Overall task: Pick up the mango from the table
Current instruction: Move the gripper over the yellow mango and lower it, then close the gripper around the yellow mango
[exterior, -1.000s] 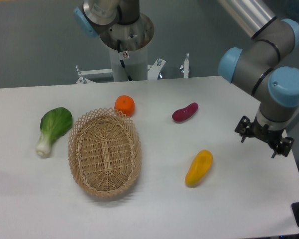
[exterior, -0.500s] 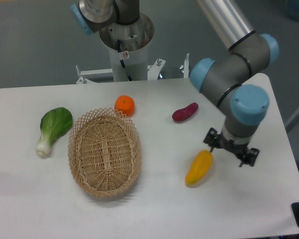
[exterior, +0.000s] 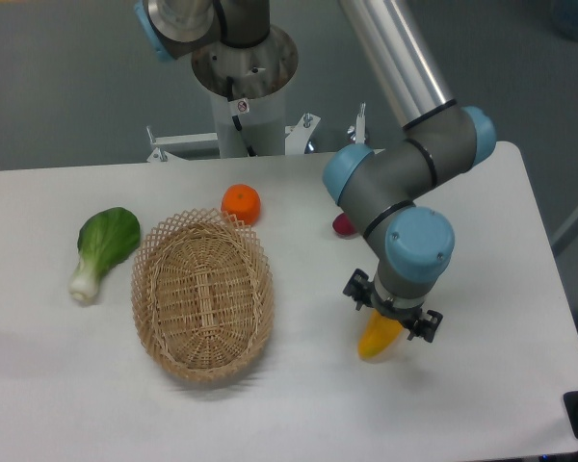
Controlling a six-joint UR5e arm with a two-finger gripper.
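Overhead, gripper (exterior: 390, 316) above mango (exterior: 377, 339), white table (exterior: 482, 385) (grey floor behind)

A white bench (exterior: 482, 385) with rounded corners fills most of the view and carries everything. Toward its left edge lies a bok choy (exterior: 102, 249), its green leaves pointing away from the camera and its pale stem toward the front. Near the middle sits an oval wicker basket (exterior: 202, 295). An orange (exterior: 241, 203) rests on the bench just behind the basket's far rim. Right of the basket, toward the front, lies a yellow-orange mango (exterior: 378, 336), its upper part hidden by the arm. Farther back, a dark-purple vegetable (exterior: 342, 225) shows only as a small sliver beside the arm.
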